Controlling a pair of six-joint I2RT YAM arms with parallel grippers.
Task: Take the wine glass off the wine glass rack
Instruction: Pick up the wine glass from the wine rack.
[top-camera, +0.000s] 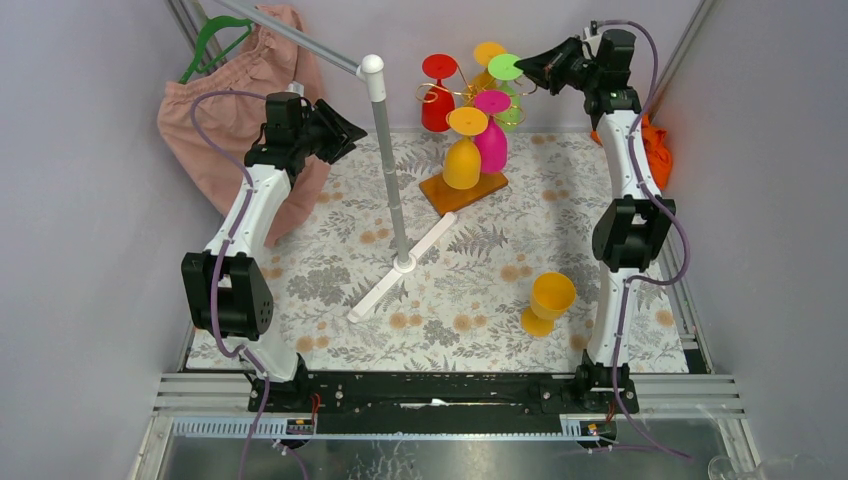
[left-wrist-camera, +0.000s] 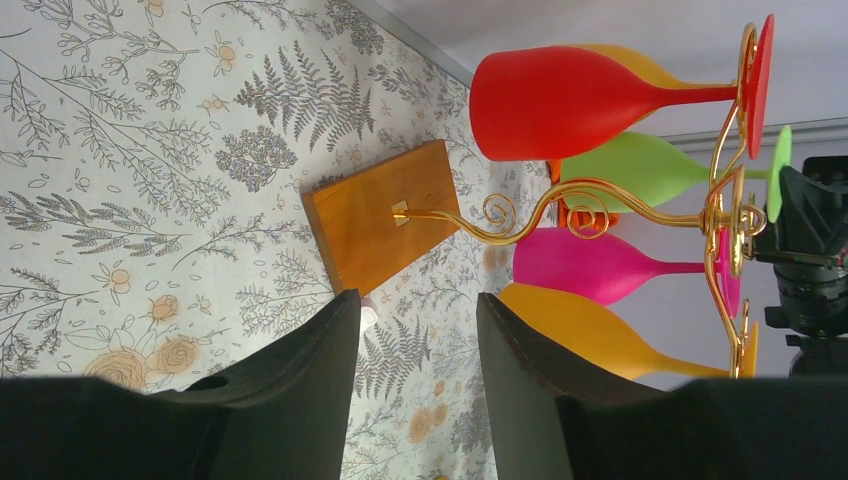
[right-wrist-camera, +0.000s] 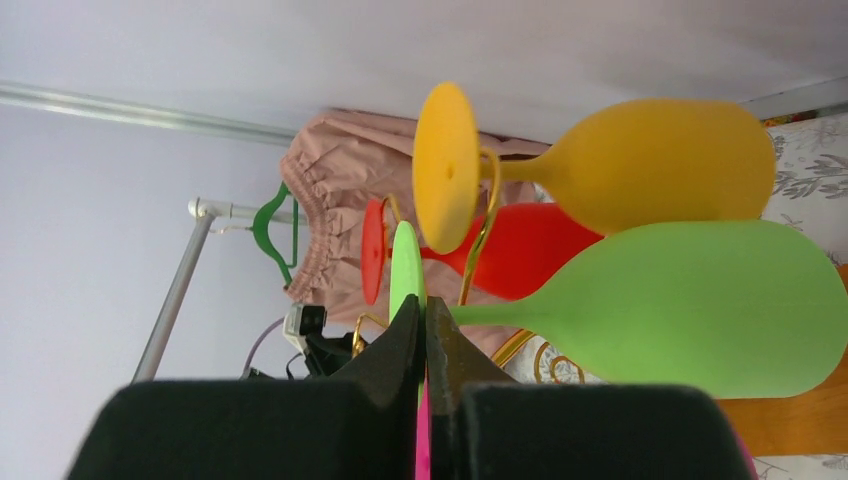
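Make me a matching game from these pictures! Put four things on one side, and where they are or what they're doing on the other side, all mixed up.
Things:
1. green glass
2. wooden base
3. left gripper
4. pink cloth

Places or states:
A. open, holding nothing
B. next to a green hanger
C. under the gold rack
D. hanging upside down, its foot at the right gripper

Pairs: 1-D, 2-C, 3-A, 4-B
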